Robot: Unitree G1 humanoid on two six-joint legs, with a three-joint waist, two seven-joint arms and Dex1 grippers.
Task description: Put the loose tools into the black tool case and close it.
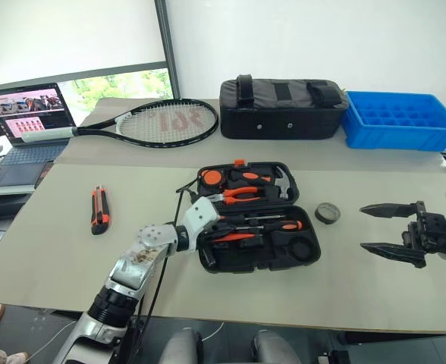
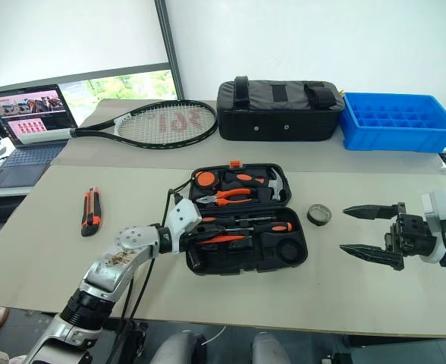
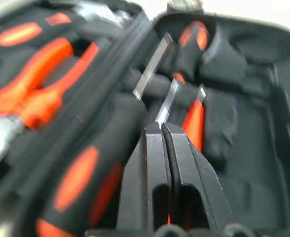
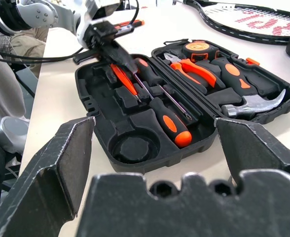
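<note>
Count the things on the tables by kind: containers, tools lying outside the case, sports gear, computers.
Containers: 3 (tool case, bag, tray)
Tools outside the case: 2 (utility knife, tape roll)
Sports gear: 1 (racket)
Computers: 1 (laptop)
Total: 7

The tool case (image 1: 257, 220) is lying open at the middle of the table (image 1: 48, 258), its lid half on the far side. The utility knife (image 1: 100, 209) is lying to its left and the tape roll (image 1: 328, 213) just to its right. Two screwdrivers (image 1: 265, 224) are sitting in the near half. Far behind, the tennis racket (image 1: 158, 123), fabric bag (image 1: 282, 108) and tray (image 1: 401, 120) are standing in a row, left to right.
</note>
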